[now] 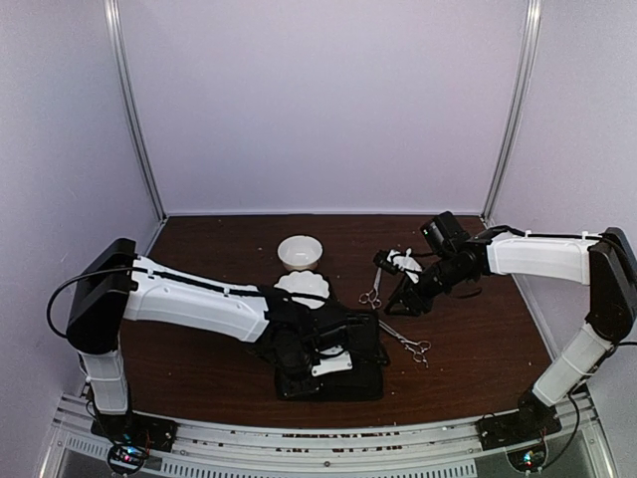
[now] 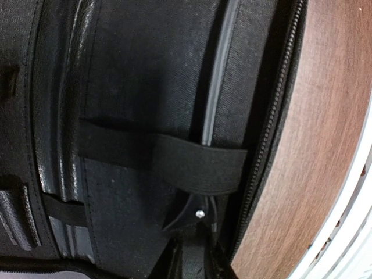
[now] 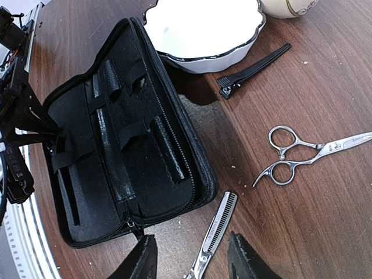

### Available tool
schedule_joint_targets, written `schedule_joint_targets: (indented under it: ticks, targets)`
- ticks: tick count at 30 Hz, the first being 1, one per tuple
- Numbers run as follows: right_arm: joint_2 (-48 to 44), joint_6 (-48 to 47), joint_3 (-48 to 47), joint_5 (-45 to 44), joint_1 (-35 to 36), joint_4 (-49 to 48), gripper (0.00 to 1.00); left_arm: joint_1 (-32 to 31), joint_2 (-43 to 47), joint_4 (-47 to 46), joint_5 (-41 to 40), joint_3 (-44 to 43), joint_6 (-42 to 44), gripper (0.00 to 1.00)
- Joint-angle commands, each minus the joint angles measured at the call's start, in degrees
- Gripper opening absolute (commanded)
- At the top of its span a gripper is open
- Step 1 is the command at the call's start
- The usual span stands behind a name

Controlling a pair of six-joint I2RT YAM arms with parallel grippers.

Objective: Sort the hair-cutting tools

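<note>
Your right end effector point(image 3: 195, 258) hangs low over the counter point(image 3: 325, 232) with its fingers spread wide and nothing in them. The toothed thinning scissors point(image 3: 218, 229) lie flat on the wood at 6 o'clock in the right wrist view. Their handle end runs into the gap between the fingers, and no contact shows.

The plain scissors point(image 3: 302, 154) lie at 3 o'clock in that view, rings toward the open black case point(image 3: 116, 145) and blades pointing out toward the frame edge. They are well apart from the thinning pair. The black hair clip point(image 3: 253, 72) sits at 1 o'clock, just beside the scalloped white bowl point(image 3: 203, 35), which is at 12. A second, rounder bowl point(image 3: 290, 6) is cut off at the top edge.

The case fills 9 o'clock, unzipped and lying flat, with its elastic loops showing.

From the top view, your left end effector point(image 1: 331, 360) is down inside the case at 6 o'clock on the counter. The left wrist view is too close and dark, so you can't tell whether its jaws are open or closed. That view shows a slim dark stick point(image 2: 216, 87) tucked under an elastic strap point(image 2: 174, 157) inside the case, next to the zipper edge. You can't tell whether the end effector is touching it.
</note>
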State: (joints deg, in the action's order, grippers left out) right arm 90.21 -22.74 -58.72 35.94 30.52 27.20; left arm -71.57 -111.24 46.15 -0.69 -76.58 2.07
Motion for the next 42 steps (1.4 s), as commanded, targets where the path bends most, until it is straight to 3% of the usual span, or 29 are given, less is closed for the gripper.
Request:
schedule_joint_targets:
  ticks: [1, 7, 11, 19, 24, 36, 38, 42]
  targets:
    - [-1.8, -0.7, -1.0, -0.5, 0.4, 0.2, 0.44, 0.2, 0.9, -0.6, 0.0, -0.3, 0.5, 0.21]
    - [-2.6, -1.5, -1.7, -0.6, 0.4, 2.0, 0.45, 1.1, 9.2, 0.5, -4.2, 4.2, -2.4, 0.39]
    - [-5.2, -2.9, -2.8, -2.6, 0.4, 5.1, 0.46, 6.0, 13.9, 0.6, -9.3, 7.0, -7.6, 0.48]
    - [-7.9, -1.5, -3.8, -1.7, 1.2, 11.8, 0.46, 19.0, 15.2, -4.1, -8.4, 8.0, -24.2, 0.56]
    - [-10.1, -0.3, 0.8, -0.7, 2.2, 9.5, 0.47, 20.7, 14.5, -12.3, -4.6, 9.9, -28.4, 0.57]
    - [-10.5, 0.2, 1.9, -0.3, 2.3, 7.7, 0.47, 22.2, 8.1, -14.1, -4.1, 8.5, -33.1, 0.42]
    - [-10.4, 0.2, 1.9, -0.3, 2.3, 7.6, 0.47, 22.2, 8.0, -15.5, -3.0, 9.3, -33.2, 0.34]
    - [-10.3, 0.1, 2.2, -0.3, 2.3, 7.2, 0.47, 22.2, 8.9, -17.2, -1.9, 10.6, -33.0, 0.09]
